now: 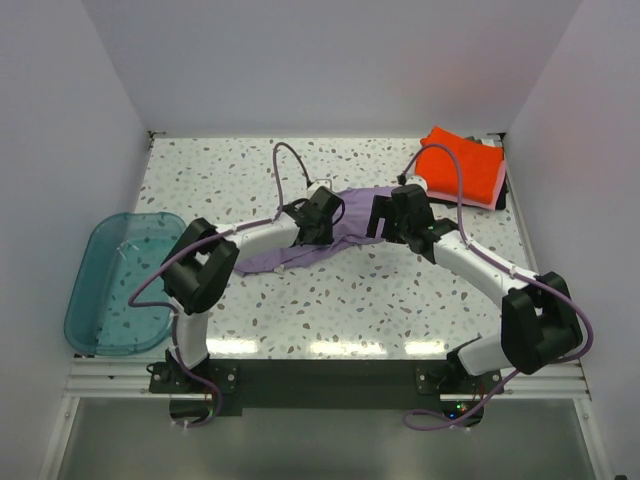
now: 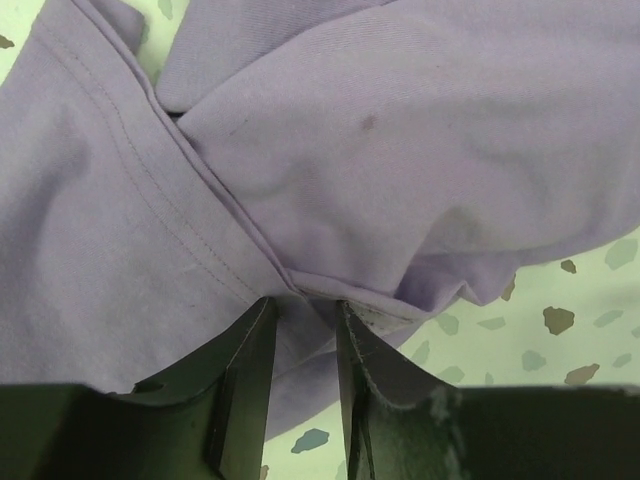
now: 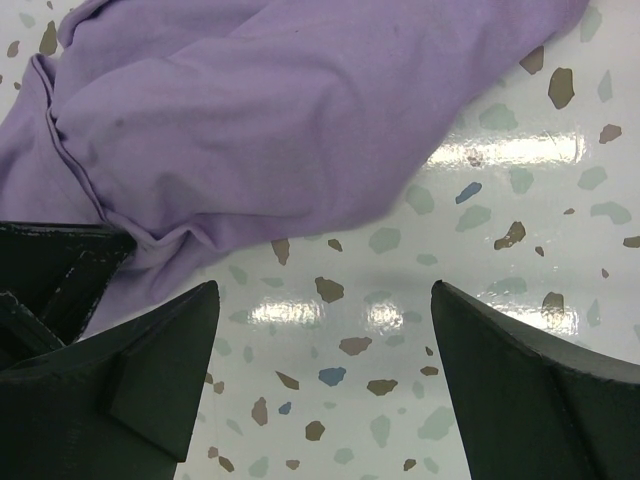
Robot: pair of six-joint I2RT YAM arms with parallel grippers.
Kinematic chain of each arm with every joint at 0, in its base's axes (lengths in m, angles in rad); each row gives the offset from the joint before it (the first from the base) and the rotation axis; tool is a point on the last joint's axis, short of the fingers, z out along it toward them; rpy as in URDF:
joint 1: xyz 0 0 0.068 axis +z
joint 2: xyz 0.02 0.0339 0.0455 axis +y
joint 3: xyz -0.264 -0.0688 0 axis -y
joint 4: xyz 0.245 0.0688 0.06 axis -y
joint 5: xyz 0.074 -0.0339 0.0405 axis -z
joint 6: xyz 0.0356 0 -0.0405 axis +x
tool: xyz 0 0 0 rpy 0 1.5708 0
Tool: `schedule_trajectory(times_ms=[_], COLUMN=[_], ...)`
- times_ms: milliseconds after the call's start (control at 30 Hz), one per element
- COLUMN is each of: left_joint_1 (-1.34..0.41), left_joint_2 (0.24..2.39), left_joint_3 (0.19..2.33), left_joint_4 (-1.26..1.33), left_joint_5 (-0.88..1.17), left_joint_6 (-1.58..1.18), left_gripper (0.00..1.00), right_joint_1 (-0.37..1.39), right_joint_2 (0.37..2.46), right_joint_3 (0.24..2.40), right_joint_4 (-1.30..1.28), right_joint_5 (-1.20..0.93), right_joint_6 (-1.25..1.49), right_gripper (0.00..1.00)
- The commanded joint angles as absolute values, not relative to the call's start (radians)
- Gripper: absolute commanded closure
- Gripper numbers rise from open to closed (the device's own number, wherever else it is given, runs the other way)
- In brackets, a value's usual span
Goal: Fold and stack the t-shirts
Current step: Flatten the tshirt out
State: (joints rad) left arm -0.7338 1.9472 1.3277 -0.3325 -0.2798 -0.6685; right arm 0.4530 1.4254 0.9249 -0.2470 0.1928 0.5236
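The purple tee (image 1: 352, 208) lies bunched on the tabletop (image 1: 400, 300). Only the left wrist view shows the left tool (image 2: 305, 305) pinching a fold of it. The right wrist view shows the right tool (image 3: 325, 290) spread just beside its edge. Only the top view shows the orange tee (image 1: 460, 165), folded in the far right corner.

the speckled table (image 1: 400, 300) bears a crumpled lavender t-shirt (image 1: 352, 212) at centre, an orange-topped folded stack (image 1: 460, 170) far right, a teal tub (image 1: 120, 285) left.
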Motion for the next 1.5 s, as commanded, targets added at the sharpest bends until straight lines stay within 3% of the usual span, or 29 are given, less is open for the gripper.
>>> schedule_trajectory(times_ms=[0, 367, 700, 1067, 1467], left_joint_1=[-0.739, -0.738, -0.698, -0.391, -0.339], left_joint_2=[1.954, 1.847, 1.568, 1.010, 0.905], left_joint_3=[1.364, 1.321, 1.214, 0.950, 0.966], left_joint_4=[-0.353, -0.403, -0.488, -0.632, -0.742], left_joint_5=[-0.316, -0.353, -0.428, -0.486, -0.568], left_joint_6=[-0.653, -0.661, -0.703, -0.781, -0.813], left_gripper=[0.67, 1.00, 1.00, 1.00, 1.00], right_joint_1=[0.451, 0.451, 0.448, 0.400, 0.377], right_joint_2=[1.411, 1.416, 1.465, 1.558, 1.663], right_joint_3=[0.917, 0.917, 0.934, 0.996, 1.022], right_joint_4=[-0.196, -0.190, -0.172, -0.163, -0.127], right_joint_5=[0.221, 0.216, 0.204, 0.199, 0.140], right_joint_6=[0.537, 0.541, 0.555, 0.564, 0.583], right_gripper=[0.10, 0.10, 0.10, 0.10, 0.13])
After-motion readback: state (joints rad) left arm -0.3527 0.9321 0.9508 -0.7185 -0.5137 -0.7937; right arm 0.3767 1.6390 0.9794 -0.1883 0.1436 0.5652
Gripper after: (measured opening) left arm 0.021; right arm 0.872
